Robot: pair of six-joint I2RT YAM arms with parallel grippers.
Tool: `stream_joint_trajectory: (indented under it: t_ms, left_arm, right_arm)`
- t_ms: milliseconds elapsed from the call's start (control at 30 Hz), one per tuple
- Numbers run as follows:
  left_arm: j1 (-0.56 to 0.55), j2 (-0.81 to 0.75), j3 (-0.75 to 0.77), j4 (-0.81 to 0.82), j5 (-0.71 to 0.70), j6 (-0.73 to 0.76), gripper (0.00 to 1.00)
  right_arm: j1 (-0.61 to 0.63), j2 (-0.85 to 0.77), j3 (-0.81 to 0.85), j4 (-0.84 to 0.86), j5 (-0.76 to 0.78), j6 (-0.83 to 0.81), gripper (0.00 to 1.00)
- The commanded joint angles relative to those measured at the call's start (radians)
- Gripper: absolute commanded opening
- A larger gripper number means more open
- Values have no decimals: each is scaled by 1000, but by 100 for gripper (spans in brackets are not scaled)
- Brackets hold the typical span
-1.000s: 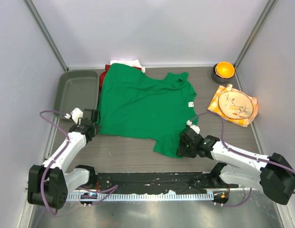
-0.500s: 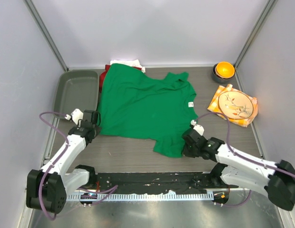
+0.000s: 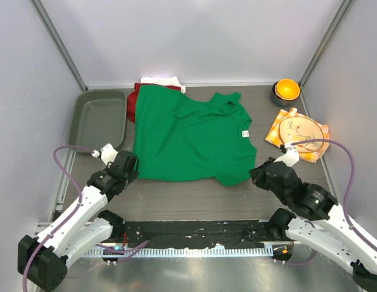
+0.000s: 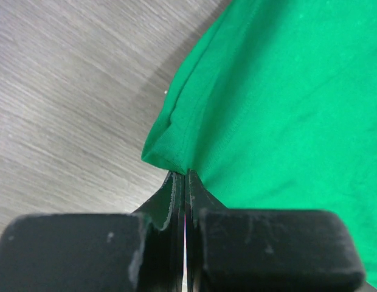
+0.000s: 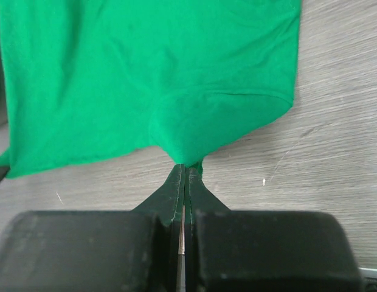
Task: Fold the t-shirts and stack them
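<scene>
The task is well under way, as far as I can judge. The green t-shirt [image 3: 188, 137] lies opened and nearly flat in the middle of the bench [image 3: 176, 198], with its neck label toward the right edge and some soft wrinkles near the collar. No fold is made in it yet.

The left pincer [image 3: 131, 171] is fully closed on the near-left corner of this shirt, at the hem. The right pincer [image 3: 255, 175] is also fully closed, on a bunched bit of cloth at the near-right side (it seems to be the sleeve, but I cannot say for sure). So both arms hold the near side of the shirt, which is probably the preparation for straightening or for the first fold.

The dark red t-shirt [image 3: 132, 104] and the white t-shirt [image 3: 161, 80] are folded at the far edge of the bench, partly under the green one and beside the grey tray [image 3: 100, 118]. Both are folded and stacked, the red on the white. Only the green shirt is left to fold, and then the stacking.
</scene>
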State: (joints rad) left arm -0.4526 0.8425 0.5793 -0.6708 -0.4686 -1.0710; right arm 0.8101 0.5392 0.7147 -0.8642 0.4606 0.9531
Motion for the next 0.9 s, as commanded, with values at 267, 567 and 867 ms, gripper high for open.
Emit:
stream_joint_trajectory:
  t_ms: [267,567,867]
  left_arm:
    - [-118,-184,76,-266,-125,-132,0]
    - [-172,-247,171,-311,-140,-61,0]
    - [-173,-70,203,-149,-146,39,0]
  right_arm:
    - [4,-105,249,-231,233,12,1]
    - [4,-118,287,-191,274,-51,1]
    - [6,19,236,-41,316,-116,1]
